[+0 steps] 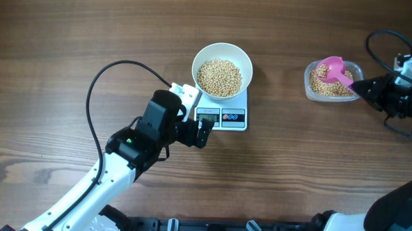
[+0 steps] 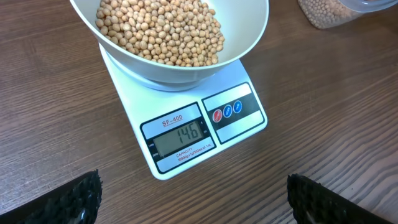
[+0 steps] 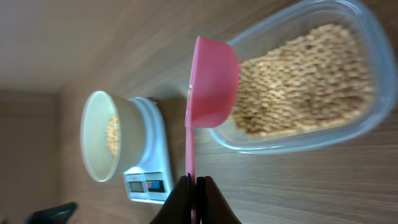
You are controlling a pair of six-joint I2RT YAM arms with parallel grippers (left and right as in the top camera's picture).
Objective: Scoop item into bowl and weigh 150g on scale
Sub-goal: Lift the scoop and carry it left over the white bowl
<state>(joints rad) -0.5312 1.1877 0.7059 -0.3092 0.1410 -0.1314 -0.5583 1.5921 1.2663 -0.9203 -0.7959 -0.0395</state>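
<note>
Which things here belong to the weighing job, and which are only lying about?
Belong to the job: beans; white bowl; scale; pink scoop, held in the right tool; clear tub, which holds more beans.
Only lying about: black cable, part of the rig. No other loose thing shows.

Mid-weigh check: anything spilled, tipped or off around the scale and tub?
Nothing stands out. The beans lie in the bowl and the clear tub, none on the table. The bowl sits upright on the scale, whose display reads 146. The right gripper holds the pink scoop by its handle above the tub.
</note>
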